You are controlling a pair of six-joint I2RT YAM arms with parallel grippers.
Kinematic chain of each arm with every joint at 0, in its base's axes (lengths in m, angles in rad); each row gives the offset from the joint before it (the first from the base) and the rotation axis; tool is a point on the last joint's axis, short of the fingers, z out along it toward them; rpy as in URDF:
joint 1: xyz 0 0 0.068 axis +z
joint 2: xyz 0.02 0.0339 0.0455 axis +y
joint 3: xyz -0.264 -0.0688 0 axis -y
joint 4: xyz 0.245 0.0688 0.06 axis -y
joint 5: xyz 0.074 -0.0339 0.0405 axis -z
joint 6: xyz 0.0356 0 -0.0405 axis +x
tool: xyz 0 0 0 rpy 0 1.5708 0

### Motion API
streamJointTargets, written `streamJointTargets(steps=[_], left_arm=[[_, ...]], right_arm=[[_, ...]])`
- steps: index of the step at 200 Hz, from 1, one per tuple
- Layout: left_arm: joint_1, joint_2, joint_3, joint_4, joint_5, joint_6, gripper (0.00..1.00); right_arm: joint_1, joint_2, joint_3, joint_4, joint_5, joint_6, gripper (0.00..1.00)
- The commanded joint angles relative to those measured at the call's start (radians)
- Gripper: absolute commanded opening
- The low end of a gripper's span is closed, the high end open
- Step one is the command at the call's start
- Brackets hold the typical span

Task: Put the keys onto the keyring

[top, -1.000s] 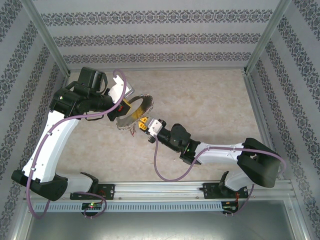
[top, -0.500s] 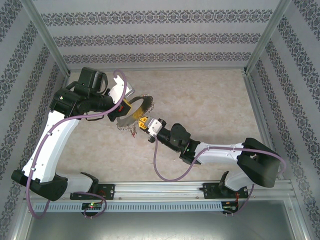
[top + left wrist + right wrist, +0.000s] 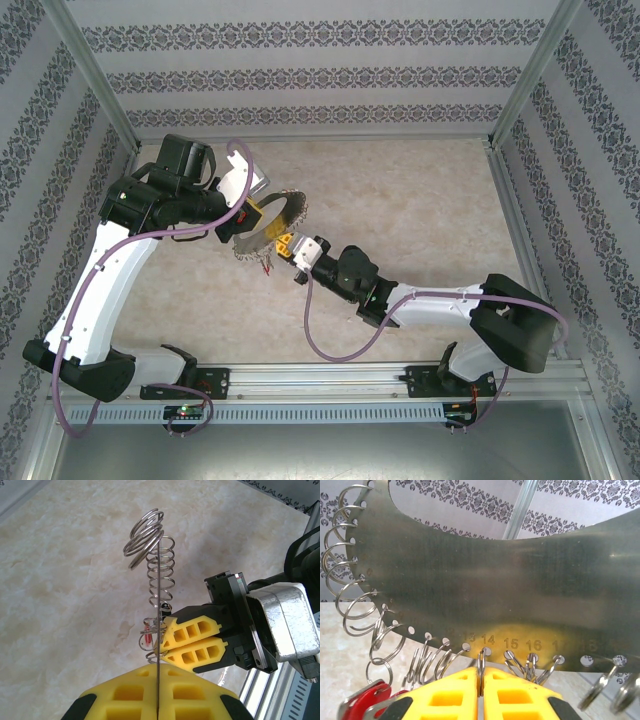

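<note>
The keyring [image 3: 277, 222] is a thin grey metal ring with many small wire loops along its rim, held upright above the table. My left gripper [image 3: 257, 211] is shut on its edge; in the left wrist view the keyring [image 3: 159, 595] runs edge-on out of my left gripper [image 3: 157, 692]. My right gripper [image 3: 480, 687] is shut on one small loop [image 3: 481, 661] hanging from the hole marked 14 in the keyring [image 3: 495, 580]. Red key tags [image 3: 359, 700] hang from loops to its left, and a red tag [image 3: 148, 638] also shows beside the right fingers [image 3: 192, 645].
The marbled tabletop [image 3: 420, 200] lies open behind and to the right of the arms. Patterned walls and metal frame posts [image 3: 520, 90] close in the cell. The arm bases sit on a rail [image 3: 330, 380] at the near edge.
My right gripper's jaws have closed the last small gap onto the loop, and its wrist has edged slightly left. The left arm and the keyring have not moved.
</note>
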Motion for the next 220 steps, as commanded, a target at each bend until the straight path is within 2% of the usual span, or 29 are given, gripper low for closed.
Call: streamJointTargets(steps=[1, 41, 90, 105, 127, 147, 155, 169, 176, 195, 220], left_arm=[[-0.016, -0.017, 0.005, 0.026, 0.013, -0.020, 0.00], [-0.015, -0.007, -0.005, 0.052, -0.026, -0.089, 0.00], [-0.011, -0.008, -0.080, 0.162, -0.060, -0.263, 0.00], [-0.005, -0.011, -0.101, 0.177, -0.092, -0.326, 0.04], [0.005, -0.022, -0.152, 0.203, -0.079, -0.391, 0.08], [0.006, -0.041, -0.233, 0.279, -0.061, -0.467, 0.11], [0.007, -0.045, -0.263, 0.315, -0.052, -0.503, 0.17], [0.008, -0.053, -0.316, 0.381, -0.029, -0.568, 0.19], [0.007, -0.056, -0.338, 0.401, -0.019, -0.587, 0.22], [0.007, -0.074, -0.380, 0.404, -0.061, -0.605, 0.26], [0.008, -0.131, -0.459, 0.429, -0.116, -0.635, 0.36]], right_arm=[[-0.003, 0.007, 0.026, 0.021, 0.003, -0.004, 0.04], [-0.003, -0.009, 0.006, -0.006, 0.014, -0.005, 0.00], [-0.011, -0.067, -0.011, -0.136, -0.002, 0.005, 0.00], [-0.026, -0.090, -0.011, -0.187, -0.029, 0.025, 0.00], [-0.060, -0.131, -0.005, -0.282, -0.089, 0.050, 0.00], [-0.106, -0.163, 0.010, -0.360, -0.219, 0.075, 0.00], [-0.126, -0.175, 0.013, -0.379, -0.267, 0.086, 0.00], [-0.162, -0.199, 0.019, -0.412, -0.332, 0.100, 0.00], [-0.182, -0.205, 0.031, -0.444, -0.377, 0.101, 0.00], [-0.220, -0.212, 0.074, -0.528, -0.472, 0.101, 0.00], [-0.239, -0.216, 0.119, -0.608, -0.499, 0.085, 0.00]])
